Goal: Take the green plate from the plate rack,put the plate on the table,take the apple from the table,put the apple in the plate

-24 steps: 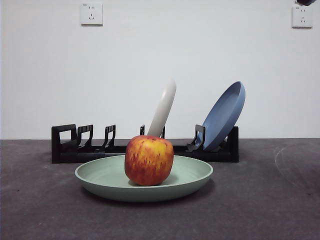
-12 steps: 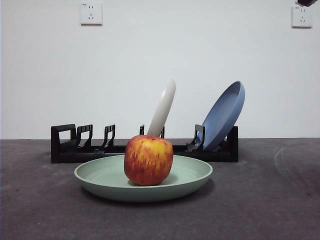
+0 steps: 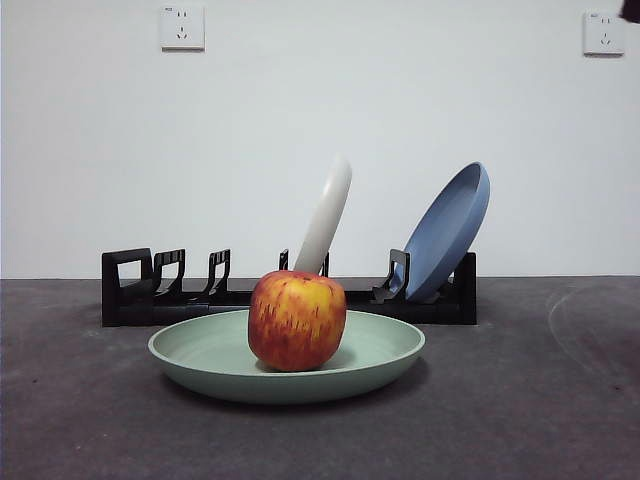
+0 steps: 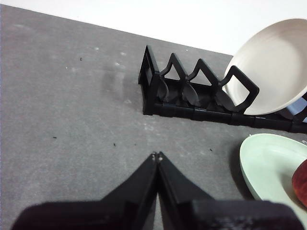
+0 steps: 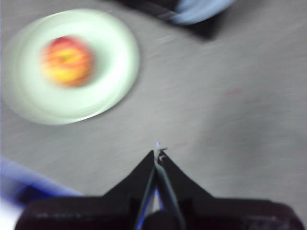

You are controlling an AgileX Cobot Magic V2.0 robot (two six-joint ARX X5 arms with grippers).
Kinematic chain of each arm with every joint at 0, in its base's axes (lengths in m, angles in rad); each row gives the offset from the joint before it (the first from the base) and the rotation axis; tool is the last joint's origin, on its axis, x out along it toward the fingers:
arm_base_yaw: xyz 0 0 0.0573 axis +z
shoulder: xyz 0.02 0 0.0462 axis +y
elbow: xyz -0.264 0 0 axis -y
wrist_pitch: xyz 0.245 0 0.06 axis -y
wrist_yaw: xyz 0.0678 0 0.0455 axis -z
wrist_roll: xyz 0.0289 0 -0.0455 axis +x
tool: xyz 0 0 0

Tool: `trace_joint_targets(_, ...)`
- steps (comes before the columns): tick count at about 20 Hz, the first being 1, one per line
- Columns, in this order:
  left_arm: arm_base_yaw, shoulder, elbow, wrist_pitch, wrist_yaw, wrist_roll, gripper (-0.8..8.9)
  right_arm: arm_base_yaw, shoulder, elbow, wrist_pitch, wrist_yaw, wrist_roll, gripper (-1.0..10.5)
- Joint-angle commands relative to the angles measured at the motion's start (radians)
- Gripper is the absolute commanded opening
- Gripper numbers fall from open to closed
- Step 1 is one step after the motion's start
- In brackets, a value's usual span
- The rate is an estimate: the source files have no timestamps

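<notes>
On the green plate (image 3: 200, 352) sits the apple (image 3: 297, 320).

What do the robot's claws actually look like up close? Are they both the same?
Going by the wrist cameras, yes. The left gripper and the right gripper each have two plain matte black jaws, broad at the base and tapering like wedges to a thin point, with a small pale speck at the very tip. No cables, labels or markings show. The right wrist picture is blurred, so finer detail there cannot be made out.
</notes>
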Motion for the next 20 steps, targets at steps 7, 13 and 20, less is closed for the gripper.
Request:
trace_joint_targets(7,0.002,0.016,-0.007,0.011,0.005,0.013,-0.03,-0.202,0.021,-0.045,-0.005,0.095,0.033,0.0)
trace_joint_targets(13,0.002,0.017,-0.007,0.011,0.005,0.013,-0.03,-0.463,-0.099,-0.565,0.836,-0.172,-0.107,0.0)
trace_joint_targets(20,0.002,0.018,-0.007,0.011,0.005,0.013,-0.03,-0.682,-0.381,-1.053,1.487,-0.219,-0.134,0.0)
